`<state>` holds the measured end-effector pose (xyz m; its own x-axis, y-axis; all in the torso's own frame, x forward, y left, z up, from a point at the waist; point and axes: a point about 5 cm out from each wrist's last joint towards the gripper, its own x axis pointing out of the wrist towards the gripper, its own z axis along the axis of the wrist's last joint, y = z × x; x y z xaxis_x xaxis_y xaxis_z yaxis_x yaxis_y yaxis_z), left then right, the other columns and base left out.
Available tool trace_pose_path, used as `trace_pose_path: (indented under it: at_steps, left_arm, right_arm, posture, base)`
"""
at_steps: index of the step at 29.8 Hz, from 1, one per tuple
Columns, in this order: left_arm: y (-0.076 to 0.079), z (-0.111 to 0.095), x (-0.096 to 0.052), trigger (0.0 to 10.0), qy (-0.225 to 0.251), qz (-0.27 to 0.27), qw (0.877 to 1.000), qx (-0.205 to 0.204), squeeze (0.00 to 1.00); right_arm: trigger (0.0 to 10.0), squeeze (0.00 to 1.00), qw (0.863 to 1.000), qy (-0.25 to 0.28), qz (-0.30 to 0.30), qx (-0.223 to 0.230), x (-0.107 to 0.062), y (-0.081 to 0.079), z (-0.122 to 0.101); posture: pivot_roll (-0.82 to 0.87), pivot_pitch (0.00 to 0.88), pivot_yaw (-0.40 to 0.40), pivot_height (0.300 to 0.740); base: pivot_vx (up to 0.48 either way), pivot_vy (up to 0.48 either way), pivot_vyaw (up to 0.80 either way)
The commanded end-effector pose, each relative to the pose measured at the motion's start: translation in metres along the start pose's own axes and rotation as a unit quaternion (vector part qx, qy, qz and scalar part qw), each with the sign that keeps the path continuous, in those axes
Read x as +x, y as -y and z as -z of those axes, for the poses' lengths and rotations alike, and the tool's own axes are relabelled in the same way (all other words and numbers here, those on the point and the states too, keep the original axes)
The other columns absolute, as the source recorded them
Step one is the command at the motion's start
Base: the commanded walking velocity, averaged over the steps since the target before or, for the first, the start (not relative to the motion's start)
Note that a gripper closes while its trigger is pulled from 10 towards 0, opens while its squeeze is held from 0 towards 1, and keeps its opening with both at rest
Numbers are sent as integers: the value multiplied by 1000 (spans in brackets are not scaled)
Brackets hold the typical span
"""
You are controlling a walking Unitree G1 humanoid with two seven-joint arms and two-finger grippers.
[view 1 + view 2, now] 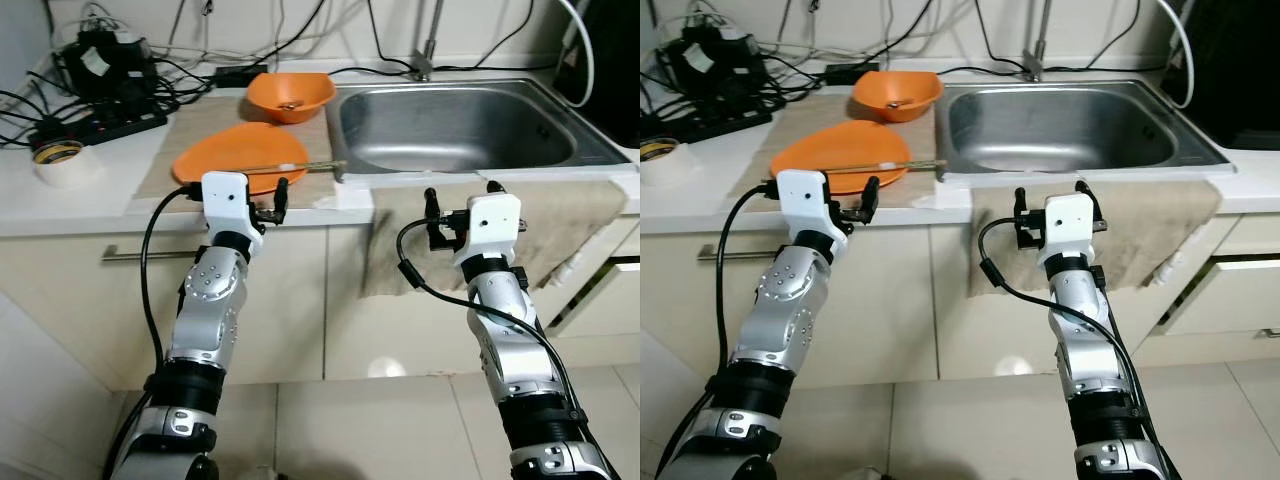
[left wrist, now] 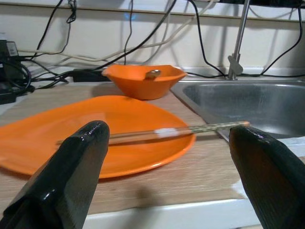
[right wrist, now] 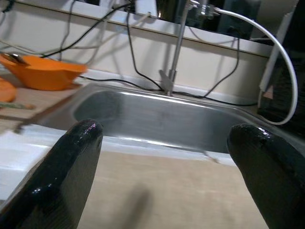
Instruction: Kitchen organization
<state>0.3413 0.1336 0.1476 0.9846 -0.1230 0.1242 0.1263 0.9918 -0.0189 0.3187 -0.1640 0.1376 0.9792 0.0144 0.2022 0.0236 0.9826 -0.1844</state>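
Left claw (image 1: 268, 199) spread before plate (image 1: 240, 155) with chopsticks (image 2: 157, 133) | right claw (image 1: 461, 200) spread before sink (image 1: 450, 125) | bowl (image 1: 290, 96) on counter (image 1: 60, 200)

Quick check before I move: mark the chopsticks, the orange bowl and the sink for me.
chopsticks (image 2: 143, 135), left wrist view, mid-length where they lie across the plate.
orange bowl (image 1: 290, 97), left eye view, the inside of the bowl.
sink (image 1: 460, 125), left eye view, bare steel floor of the basin.

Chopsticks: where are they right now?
The chopsticks lie across the orange plate on the counter mat, tips reaching the sink rim, just ahead of the open left gripper.
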Motion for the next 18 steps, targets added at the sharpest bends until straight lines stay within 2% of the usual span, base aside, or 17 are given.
trace_pose_path:
  at_steps: [1, 10, 16, 18]
  left_arm:
    - [3, -5, 1, 10000, 8, 0, 1000, -4, 0]
    - [1, -5, 2, 10000, 2, -12, 1000, -10, 0]
    - [-1, -5, 2, 10000, 2, -23, 1000, -2, 0]
    - [1, -9, 2, 10000, 15, -14, 1000, 5, 0]
  right_arm:
    - [10000, 0, 1000, -5, 3, -1, -1, 4, 2]
    - [10000, 0, 1000, -6, 0, -2, -1, 3, 1]
    - [10000, 0, 1000, -7, -3, -3, -1, 2, 2]
    - [10000, 0, 1000, 0, -4, -5, -1, 1, 0]
  posture:
    - [-22, 0, 52, 736]
    - [-19, 0, 49, 736]
    - [-16, 0, 49, 736]
    - [-16, 0, 50, 736]
  base:
    - [0, -465, 0]
    - [29, -435, 0]
    - [0, 0, 0]
    - [122, 0, 0]
